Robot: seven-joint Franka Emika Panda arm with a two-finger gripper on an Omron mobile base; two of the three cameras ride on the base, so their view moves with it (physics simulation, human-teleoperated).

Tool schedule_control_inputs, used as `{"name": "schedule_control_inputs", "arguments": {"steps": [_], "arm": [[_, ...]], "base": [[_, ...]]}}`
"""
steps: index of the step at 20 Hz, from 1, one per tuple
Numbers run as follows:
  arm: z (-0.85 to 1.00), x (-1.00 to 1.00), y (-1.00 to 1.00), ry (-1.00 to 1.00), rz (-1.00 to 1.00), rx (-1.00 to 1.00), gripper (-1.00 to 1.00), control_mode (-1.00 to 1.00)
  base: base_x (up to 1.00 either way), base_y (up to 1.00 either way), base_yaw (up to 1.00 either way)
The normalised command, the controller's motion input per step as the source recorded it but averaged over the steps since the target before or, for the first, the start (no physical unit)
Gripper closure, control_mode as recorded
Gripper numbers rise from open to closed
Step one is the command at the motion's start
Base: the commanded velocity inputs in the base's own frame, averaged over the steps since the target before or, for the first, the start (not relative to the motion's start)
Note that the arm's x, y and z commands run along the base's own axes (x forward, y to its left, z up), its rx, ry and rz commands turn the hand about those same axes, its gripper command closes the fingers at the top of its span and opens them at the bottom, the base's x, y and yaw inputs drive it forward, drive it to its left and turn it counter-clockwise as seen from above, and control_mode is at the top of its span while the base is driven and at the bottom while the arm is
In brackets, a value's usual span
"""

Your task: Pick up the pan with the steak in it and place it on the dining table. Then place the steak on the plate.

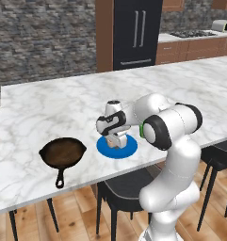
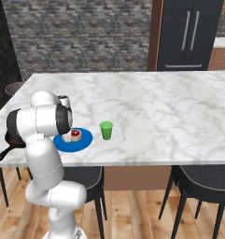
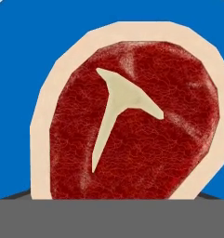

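The pan (image 1: 62, 153) is seen on the marble tabletop (image 1: 49, 108), well left of the claw (image 1: 118, 140), empty. The claw is held just above the blue plate (image 1: 104, 149), its jaws closed on the steak. The steak (image 3: 132, 121) is held in the claw, just over the plate. A green cup (image 2: 106, 130) is standing near, to the claw's right.

left base view: behind-left of the gripper (image 1: 117, 140), facing forward and down | right base view: behind-right, same facing | shared: dining table (image 1: 49, 108), plate (image 1: 105, 149) under the gripper | hand view: very near, looking straight onto steak (image 3: 132, 121)
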Motion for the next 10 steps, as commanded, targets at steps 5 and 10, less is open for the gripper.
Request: {"name": "schedule_control_inputs", "arguments": {"steps": [5,10], "arm": [[0.07,0.0,-0.03,-0.01,-0.02,0.02,-1.0,-1.0],[0.02,-0.01,-0.06,0.0,-0.02,0.01,-1.0,-1.0]], "base": [[0.0,0.0,0.0],[0.0,0.0,0.0]]}}
